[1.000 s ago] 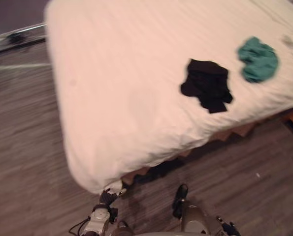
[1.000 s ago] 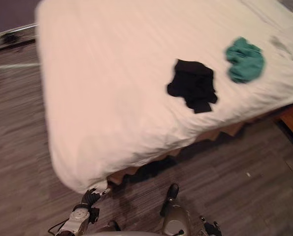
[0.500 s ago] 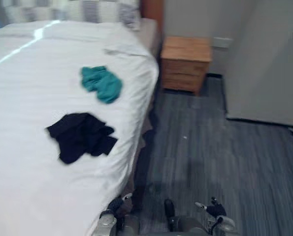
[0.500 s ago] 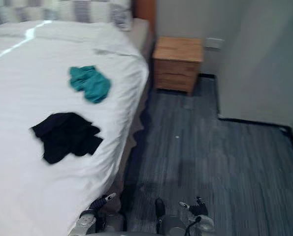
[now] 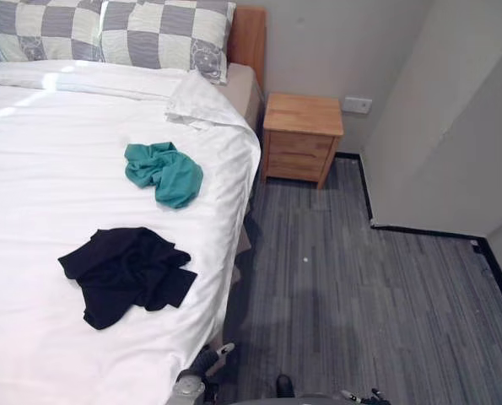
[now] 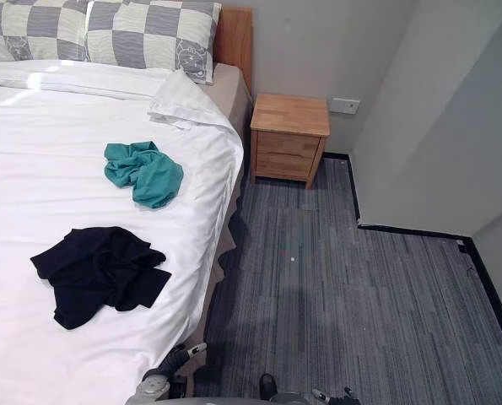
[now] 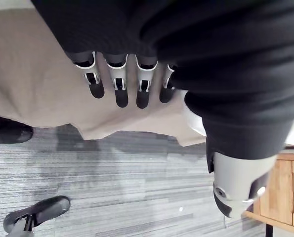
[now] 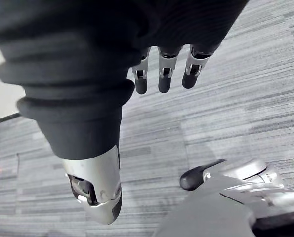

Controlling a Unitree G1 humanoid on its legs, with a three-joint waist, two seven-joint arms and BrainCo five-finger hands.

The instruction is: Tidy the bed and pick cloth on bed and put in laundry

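Note:
A crumpled black cloth [image 5: 126,274] lies on the white bed [image 5: 48,169] near its right side. Farther up the bed, a bunched teal cloth [image 5: 164,171] rests apart from it. My left hand [image 5: 204,364] hangs low beside the bed's near corner, well short of both cloths. In the left wrist view its fingers [image 7: 117,89] are straight and hold nothing, with the bed's tan side behind them. My right hand [image 5: 362,396] hangs over the grey floor, and its fingers [image 8: 161,74] are relaxed and empty.
Two checkered pillows [image 5: 162,34] lie at the head of the bed, with a turned-back sheet corner [image 5: 202,105] below them. A wooden nightstand [image 5: 302,135] stands right of the bed against the wall. Grey plank floor [image 5: 360,287] stretches to the right, bounded by walls.
The camera has swung round and steadied, so the bed now shows lengthwise with the headboard at the top. Both cloths lie as before. Both hands still hang low.

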